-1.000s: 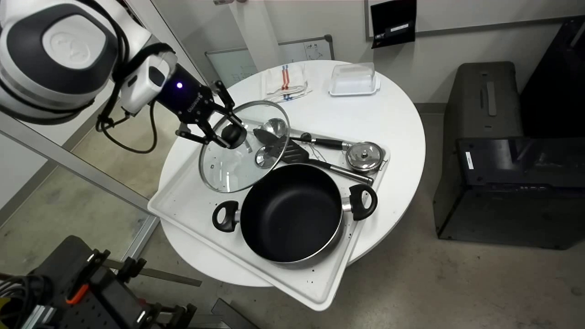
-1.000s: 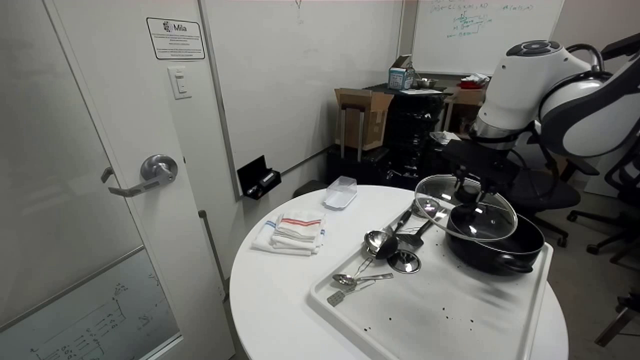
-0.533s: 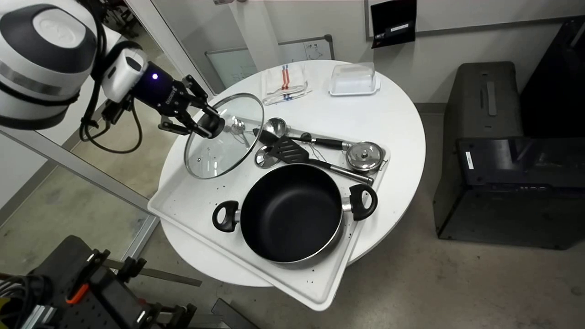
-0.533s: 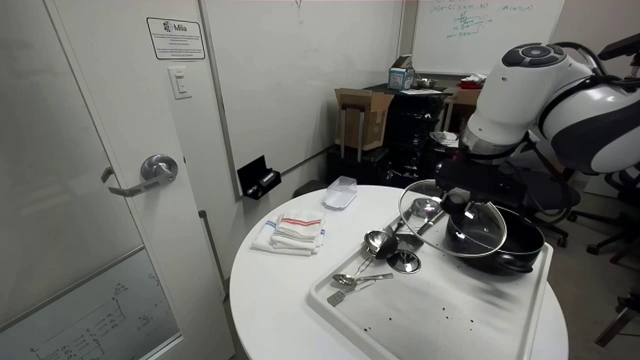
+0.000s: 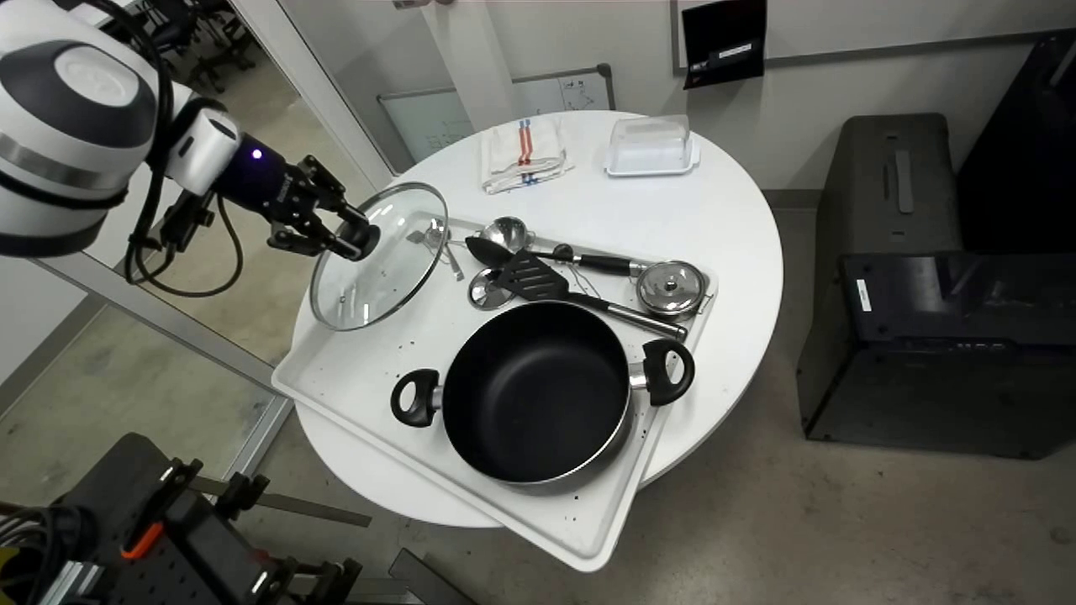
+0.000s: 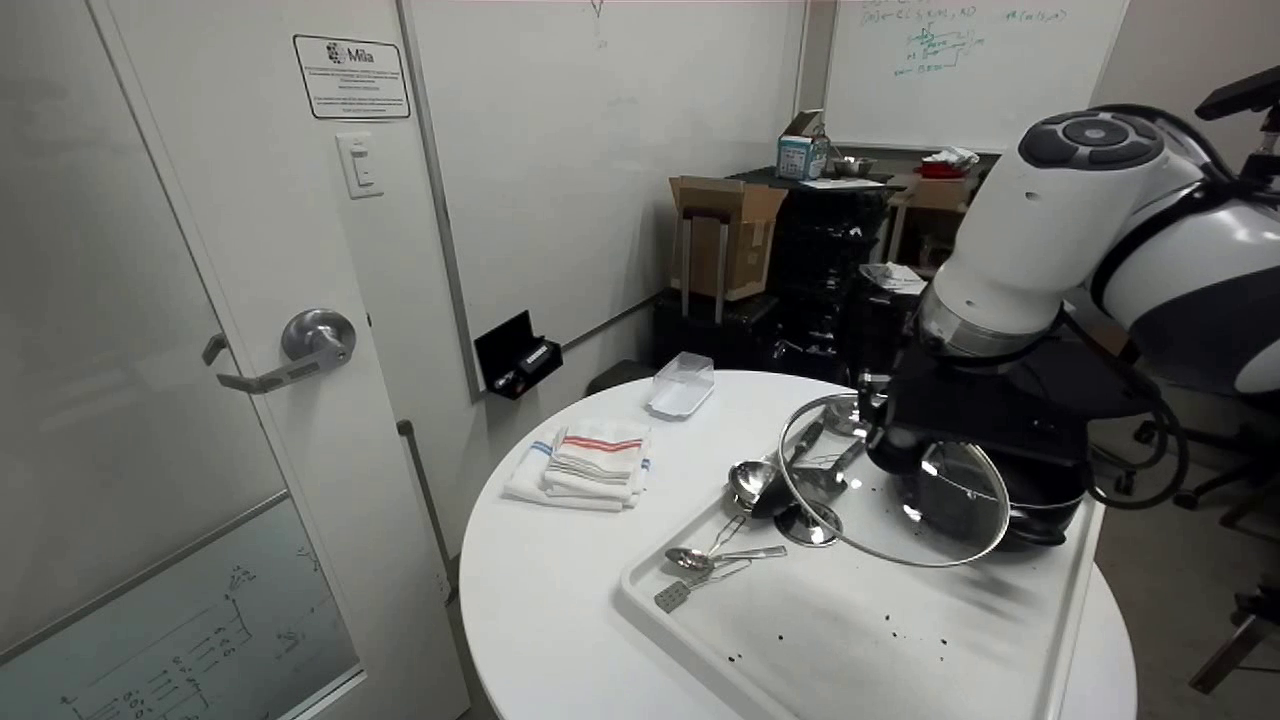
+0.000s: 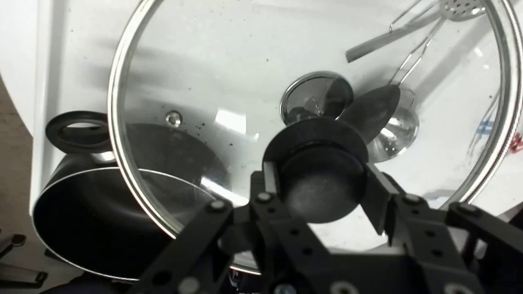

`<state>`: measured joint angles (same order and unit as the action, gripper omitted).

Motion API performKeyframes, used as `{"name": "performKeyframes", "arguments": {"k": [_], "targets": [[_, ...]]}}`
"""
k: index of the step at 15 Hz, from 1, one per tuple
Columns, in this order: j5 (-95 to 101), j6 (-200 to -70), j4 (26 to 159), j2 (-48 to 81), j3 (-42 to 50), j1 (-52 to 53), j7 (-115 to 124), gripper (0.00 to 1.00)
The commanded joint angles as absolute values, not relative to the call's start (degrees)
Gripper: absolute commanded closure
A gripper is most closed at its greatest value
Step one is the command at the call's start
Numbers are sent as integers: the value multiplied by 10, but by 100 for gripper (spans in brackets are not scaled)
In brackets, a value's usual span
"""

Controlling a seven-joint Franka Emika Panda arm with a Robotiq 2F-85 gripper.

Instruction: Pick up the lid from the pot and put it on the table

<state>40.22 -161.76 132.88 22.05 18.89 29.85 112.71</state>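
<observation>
The lid (image 5: 395,273) is a clear glass disc with a metal rim and a black knob. It hangs tilted in the air over the tray, off to one side of the pot. It also shows in an exterior view (image 6: 880,515) and the wrist view (image 7: 245,94). My gripper (image 5: 356,235) is shut on the lid's knob, with a finger on each side of it in the wrist view (image 7: 320,183). The black pot (image 5: 538,395) stands uncovered on the tray. In an exterior view my arm and the lid hide much of it. The round white table (image 5: 731,218) lies beneath.
A pale rectangular tray (image 5: 361,403) covers part of the table and overhangs its edge. Metal and black utensils (image 5: 538,277) and a small metal pot (image 5: 671,288) lie on it. Folded towels (image 5: 525,151) and a clear plastic box (image 5: 651,147) stand on the table's far side.
My gripper has carried the lid away from the pot, leftward in both exterior views. The lid now hangs lower in an exterior view. The pot and utensils have not moved.
</observation>
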Motion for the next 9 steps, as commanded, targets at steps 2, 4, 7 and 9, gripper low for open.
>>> {"name": "performKeyframes", "arguments": {"k": [2,4,7,9], "targets": [[403,-1655,1334,228,156,280,1044,75],[397,-1662,1333,242,134,267,1002,75],[396,-1665,1326,266,109,247,951,75],[398,-1669,1316,288,97,234,922,75]]}}
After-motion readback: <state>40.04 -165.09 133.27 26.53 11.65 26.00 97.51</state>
